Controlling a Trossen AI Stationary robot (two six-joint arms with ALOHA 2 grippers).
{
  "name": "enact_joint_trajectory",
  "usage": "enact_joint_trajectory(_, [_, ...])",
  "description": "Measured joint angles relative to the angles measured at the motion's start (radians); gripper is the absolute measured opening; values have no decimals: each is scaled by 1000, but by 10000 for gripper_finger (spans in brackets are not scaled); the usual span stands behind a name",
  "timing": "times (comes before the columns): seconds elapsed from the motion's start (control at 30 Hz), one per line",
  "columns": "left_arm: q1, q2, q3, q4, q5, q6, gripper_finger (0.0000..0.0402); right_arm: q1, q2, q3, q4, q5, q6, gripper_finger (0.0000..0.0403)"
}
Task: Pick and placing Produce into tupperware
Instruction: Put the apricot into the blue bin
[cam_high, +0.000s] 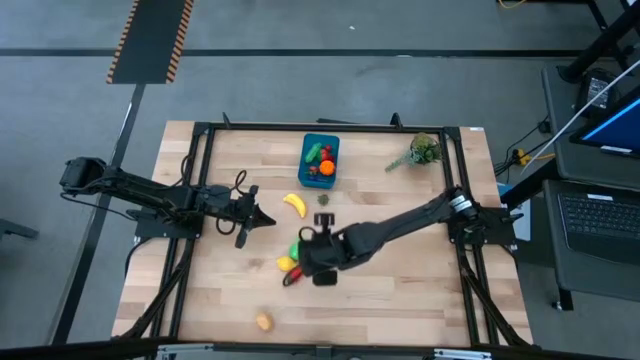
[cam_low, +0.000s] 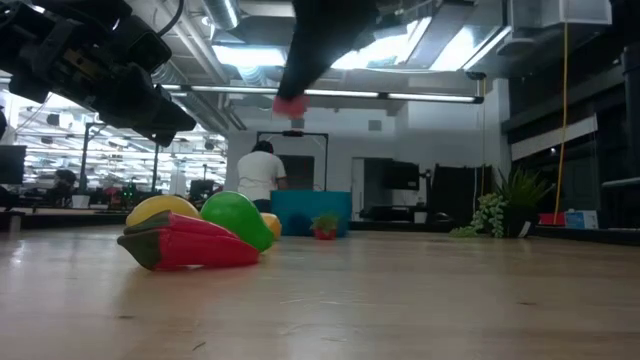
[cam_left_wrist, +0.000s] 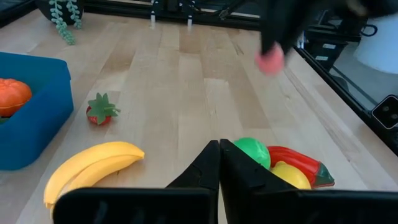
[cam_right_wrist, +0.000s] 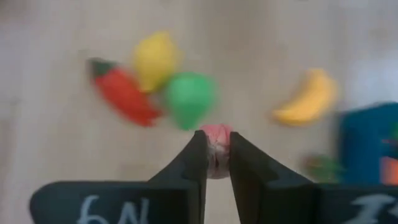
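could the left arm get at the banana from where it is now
Probably yes: the left gripper, shut and empty, sits right beside the banana with bare table between.

Grey floor (cam_high: 300, 30) with a hazard-striped mat (cam_high: 150, 40) beyond the wooden table (cam_high: 400, 290). Laptop (cam_high: 600, 215) past its right edge. Ceiling strip lights (cam_low: 240, 55) overhead; a person (cam_low: 262, 175) standing in back.

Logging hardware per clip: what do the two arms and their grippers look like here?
Both arms are dark, jointed and slim, with black cables looping along the left arm. The left gripper has two black tapered fingers above a flat black bar. The right gripper has matching black fingers, and its bar carries white handwritten marks.
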Motion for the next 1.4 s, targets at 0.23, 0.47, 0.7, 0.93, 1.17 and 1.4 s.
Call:
enact_joint_trajectory(0.23, [0,0,0,1,0,0,9,4,-113,44,-198,207,93,45])
enact_joint_trajectory(0.47, [0,0,0,1,0,0,27,24,-163,44,-363,379,256,44])
enact_joint_trajectory(0.7, [0,0,0,0,0,0,42,29,-168,-42,-411,424,369,44])
enact_joint_trajectory(0.93, [0,0,0,0,0,0,55,22,-202,-222,-400,491,550,43])
enact_joint_trajectory(1.17, [0,0,0,0,0,0,67,20,-332,-511,-12,498,520,43])
enact_joint_trajectory(1.4, [0,0,0,0,0,0,78,-38,-472,-818,513,462,293,44])
